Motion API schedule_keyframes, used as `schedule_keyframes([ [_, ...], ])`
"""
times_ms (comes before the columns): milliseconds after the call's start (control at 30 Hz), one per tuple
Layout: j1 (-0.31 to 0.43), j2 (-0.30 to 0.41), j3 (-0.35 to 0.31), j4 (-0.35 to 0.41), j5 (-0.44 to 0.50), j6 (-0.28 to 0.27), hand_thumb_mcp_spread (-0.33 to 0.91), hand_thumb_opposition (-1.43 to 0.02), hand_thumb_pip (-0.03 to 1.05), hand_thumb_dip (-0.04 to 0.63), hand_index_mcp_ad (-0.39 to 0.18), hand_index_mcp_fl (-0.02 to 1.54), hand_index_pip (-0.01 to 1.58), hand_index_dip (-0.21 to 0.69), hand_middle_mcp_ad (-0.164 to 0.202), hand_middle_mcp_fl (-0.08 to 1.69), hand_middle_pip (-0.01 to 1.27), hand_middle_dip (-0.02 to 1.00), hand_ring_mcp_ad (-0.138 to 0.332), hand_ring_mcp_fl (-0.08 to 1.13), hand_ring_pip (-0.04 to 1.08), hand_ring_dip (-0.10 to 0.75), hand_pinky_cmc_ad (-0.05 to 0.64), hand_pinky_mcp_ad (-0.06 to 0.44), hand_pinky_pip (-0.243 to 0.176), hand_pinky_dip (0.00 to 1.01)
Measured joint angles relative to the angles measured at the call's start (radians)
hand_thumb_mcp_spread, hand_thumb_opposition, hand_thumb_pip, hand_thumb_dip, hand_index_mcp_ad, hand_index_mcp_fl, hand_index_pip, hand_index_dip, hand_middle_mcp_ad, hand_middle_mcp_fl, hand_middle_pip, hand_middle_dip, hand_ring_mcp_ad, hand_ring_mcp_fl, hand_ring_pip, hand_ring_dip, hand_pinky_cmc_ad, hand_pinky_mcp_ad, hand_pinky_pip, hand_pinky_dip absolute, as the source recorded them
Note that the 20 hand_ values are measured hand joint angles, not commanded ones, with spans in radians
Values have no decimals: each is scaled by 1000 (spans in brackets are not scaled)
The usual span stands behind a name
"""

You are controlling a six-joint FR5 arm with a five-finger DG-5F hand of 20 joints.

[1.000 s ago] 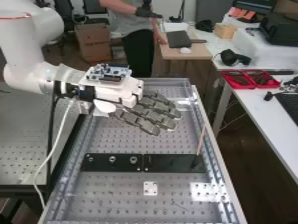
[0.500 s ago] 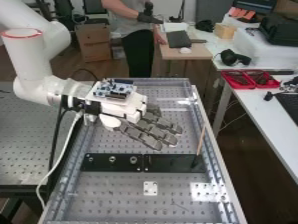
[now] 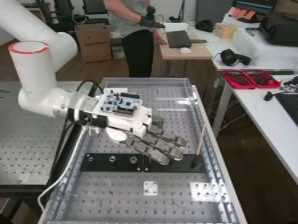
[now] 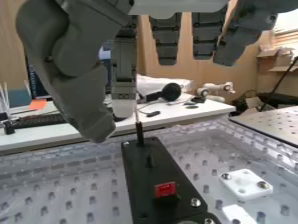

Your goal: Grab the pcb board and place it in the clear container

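Open and empty, the hand [image 3: 159, 145] hangs above the black plate [image 3: 100, 165]; probably the pcb, a red piece [image 4: 165, 189] stands on it, below the fingers.

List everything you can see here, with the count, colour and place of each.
circuit board: one, blue and white, atop the arm's wrist
black plates: two, black, end to end on the near bench
stick: one, brown with dark tip, upright by the plates' end
red part: one, red, on a black plate
white plates: at least two, white, beside the black plates
benches: two, grey, perforated, side by side
red trays: two, red, on the white side table
cardboard box: one, brown, floor behind
arm: one, white, upper left
hand: one, dark grey, above the near bench
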Motion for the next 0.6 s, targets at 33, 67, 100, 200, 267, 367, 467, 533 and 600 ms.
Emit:
schedule_keyframes([
  [33, -3, -5, 2, 3, -5, 0, 417, -848, 705, 237, -113, 5, 1552, 155, 127, 9, 141, 110, 222, 0, 87, -14, 246, 180, -106, 330],
  [67, -6, -8, 3, 8, -11, 0, 415, -848, 705, 237, -119, 5, 1552, 159, 127, 9, 141, 110, 222, 0, 86, -17, 246, 183, -106, 326],
  [100, -8, -11, 3, 16, -16, -1, 428, -852, 705, 237, -120, 5, 1552, 155, 127, 9, 141, 110, 222, 0, 86, -14, 246, 183, -106, 316],
  [200, -14, -16, 1, 40, -33, -5, 431, -862, 705, 253, -120, 5, 1552, 155, 127, 9, 141, 112, 222, 0, 86, -17, 246, 183, -106, 312],
  [267, -20, -18, -5, 70, -49, -10, 429, -862, 705, 253, -120, 5, 1552, 159, 126, 9, 138, 112, 222, 0, 86, -17, 246, 183, -106, 312],
  [367, -29, -24, -17, 105, -71, -19, 429, -862, 705, 251, -122, 5, 1552, 159, 126, 7, 141, 126, 222, 0, 86, -17, 246, 180, -106, 312],
  [467, -37, -32, -29, 126, -83, -26, 429, -862, 705, 251, -122, 5, 1552, 155, 126, 7, 141, 126, 222, 0, 86, -17, 246, 183, -106, 312],
  [533, -39, -35, -39, 140, -86, -28, 429, -860, 705, 251, -122, 5, 1552, 155, 122, 7, 141, 126, 225, 0, 87, -14, 246, 180, -106, 316],
  [600, -41, -42, -51, 160, -85, -31, 429, -860, 705, 251, -122, 5, 1552, 152, 122, 7, 141, 126, 222, 0, 87, -14, 246, 180, -106, 316],
])
